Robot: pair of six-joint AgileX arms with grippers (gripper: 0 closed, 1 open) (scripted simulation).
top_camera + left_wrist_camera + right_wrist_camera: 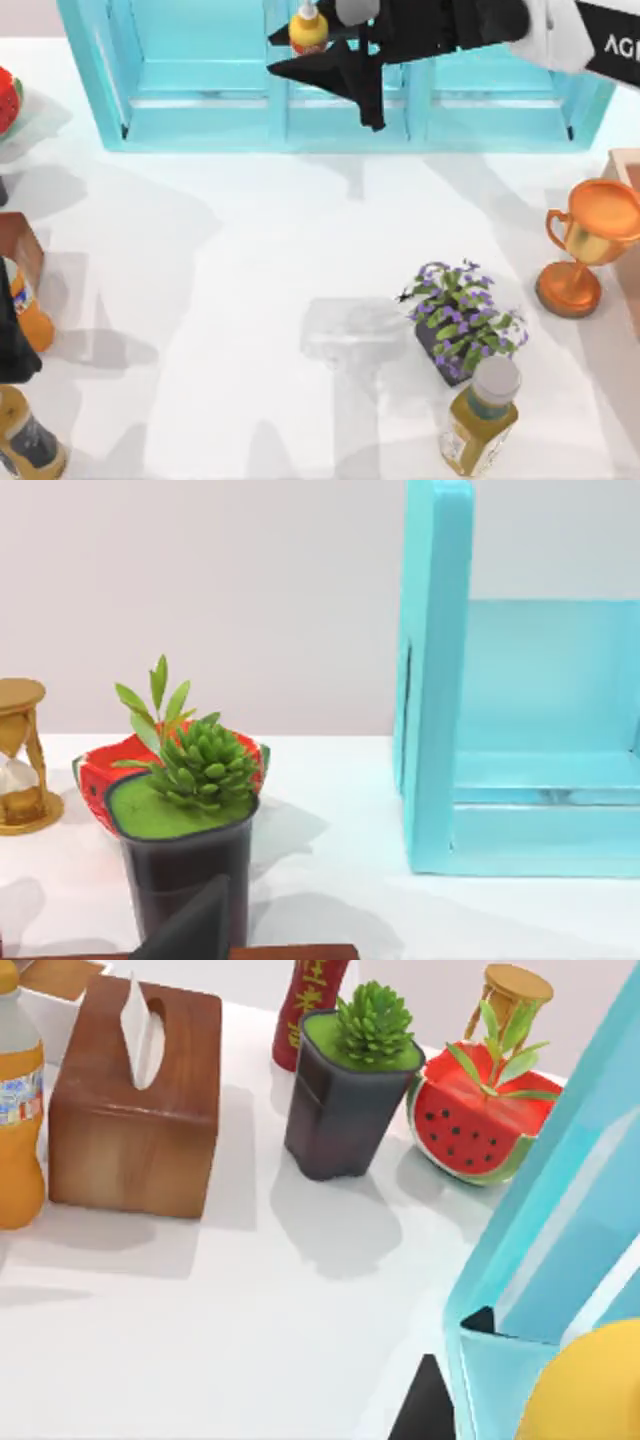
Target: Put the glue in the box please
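Note:
The glue (308, 28), a small yellow-orange bottle with a white nozzle, stands upright over the middle compartment of the big turquoise box (200, 125). My right gripper (287, 53) reaches in from the right, shut on the glue with a black finger on each side. In the right wrist view the glue (590, 1390) bulges close to the camera beside the box wall (540, 1240), with one fingertip (425, 1415) showing. My left arm (10, 340) is parked at the table's left edge, and its wrist view looks at the box's end wall (435, 680).
A copper trophy (590, 245), a purple flowering plant (462, 320) and an olive bottle (482, 415) stand at the right front. An orange bottle (30, 305), a wooden tissue box (135, 1110), a potted succulent (190, 820), a watermelon slice (470, 1120) and an hourglass (20, 755) crowd the left.

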